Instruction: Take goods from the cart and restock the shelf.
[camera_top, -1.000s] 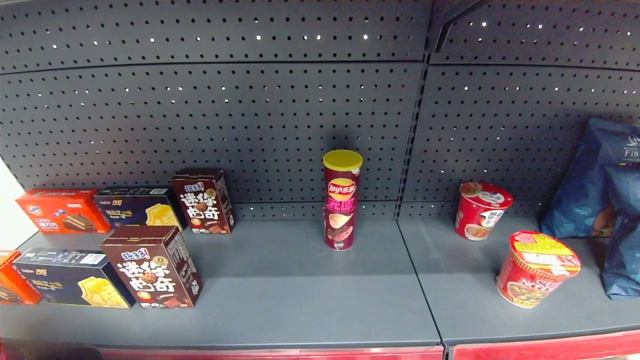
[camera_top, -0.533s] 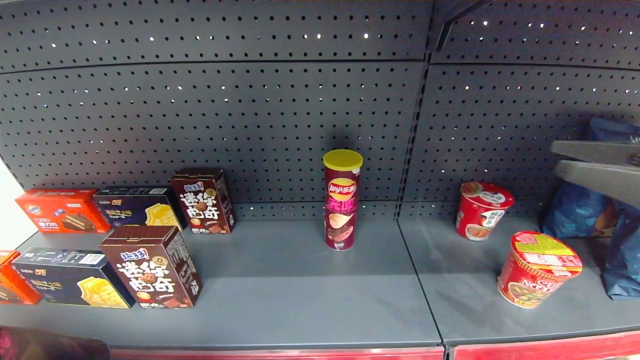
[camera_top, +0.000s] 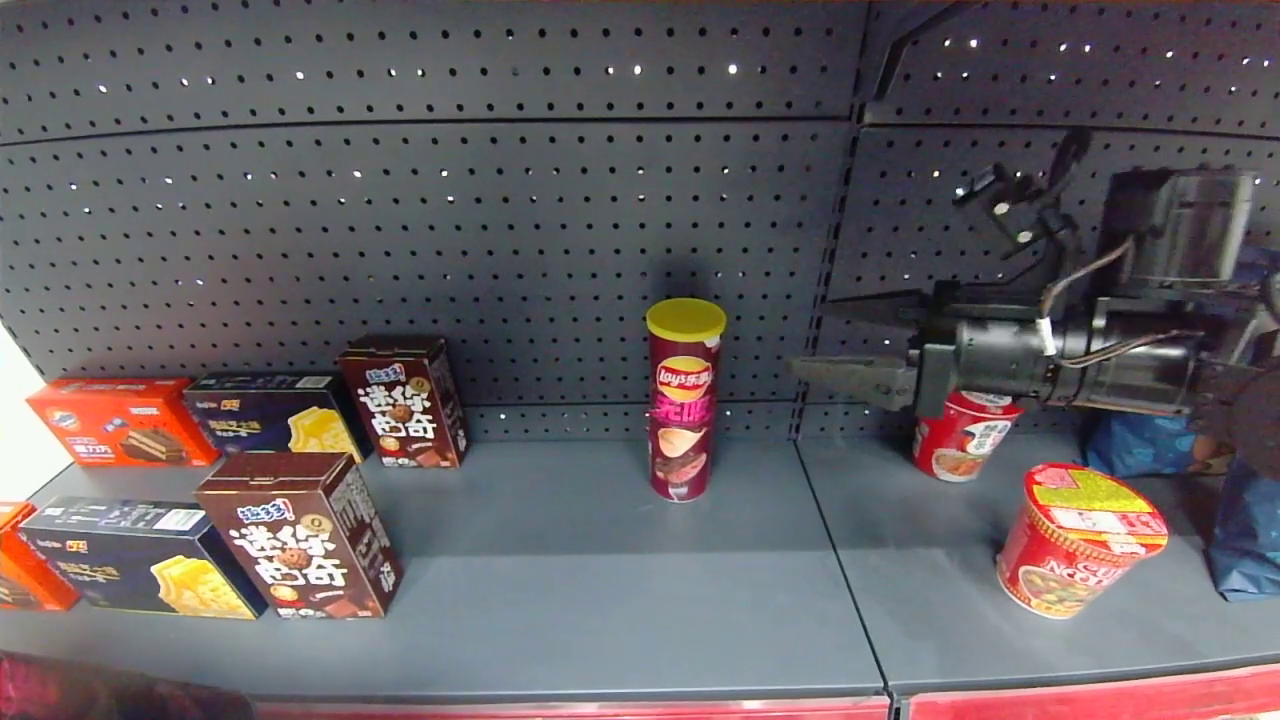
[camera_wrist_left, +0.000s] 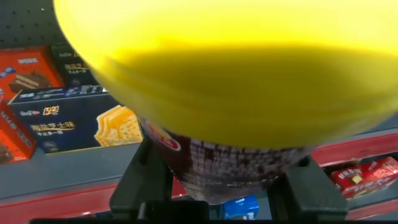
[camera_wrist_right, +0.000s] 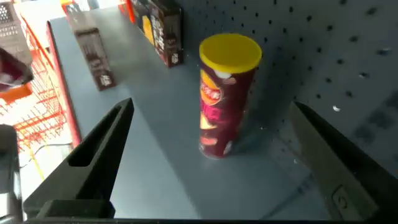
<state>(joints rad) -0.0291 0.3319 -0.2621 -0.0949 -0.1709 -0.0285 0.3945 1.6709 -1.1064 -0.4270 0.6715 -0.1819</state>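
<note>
Pinching a 2nd can (camera_wrist_left: 236, 81) in my left claw (camera_wrist_left: 221, 186); right claw (camera_top: 812, 338) spread, nr the 1st can (camera_top: 685, 400) on the shelf (camera_top: 600, 560). Looks like 1 up, 2nd to go.

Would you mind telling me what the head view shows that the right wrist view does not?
Only the head view shows the rear noodle cup, the front noodle cup and the blue bags. Only the right wrist view shows the orange wire cart. Both show the standing chip can with its yellow lid, the front brown box, the rear brown box, the grey shelf and the open right gripper.
</note>
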